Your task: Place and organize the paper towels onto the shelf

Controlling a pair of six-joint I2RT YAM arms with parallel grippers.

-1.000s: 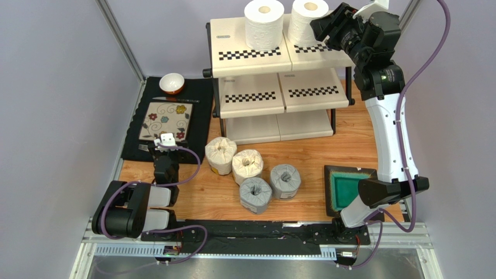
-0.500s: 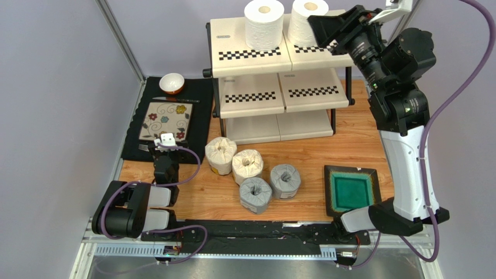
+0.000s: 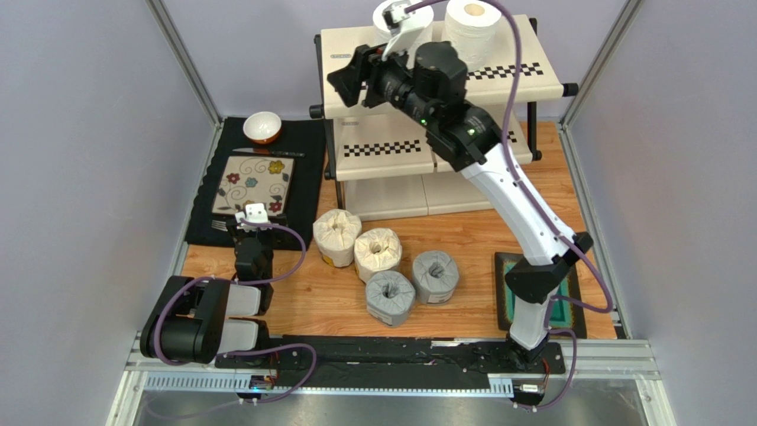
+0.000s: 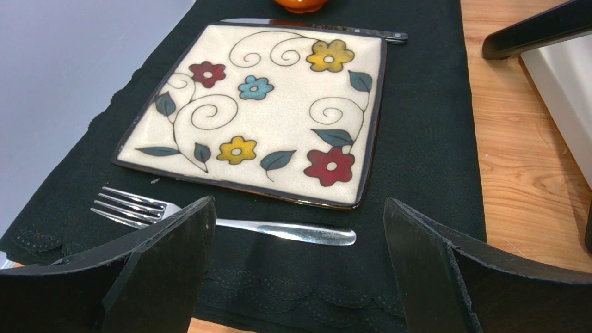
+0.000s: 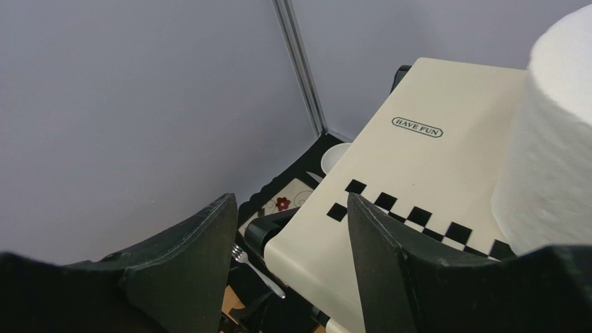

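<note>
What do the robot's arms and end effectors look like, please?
The left arm and right arm have black joints, white link shells and purple cables. The left end effector and right end effector each have two black, wedge-shaped fingers.

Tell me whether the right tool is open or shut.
Open: in the right wrist view the right tool holds its fingers apart, nothing between them.

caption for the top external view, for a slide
Right pincer open over the shelf top tier beside two white rolls; four wrapped rolls wait on the table.
</note>
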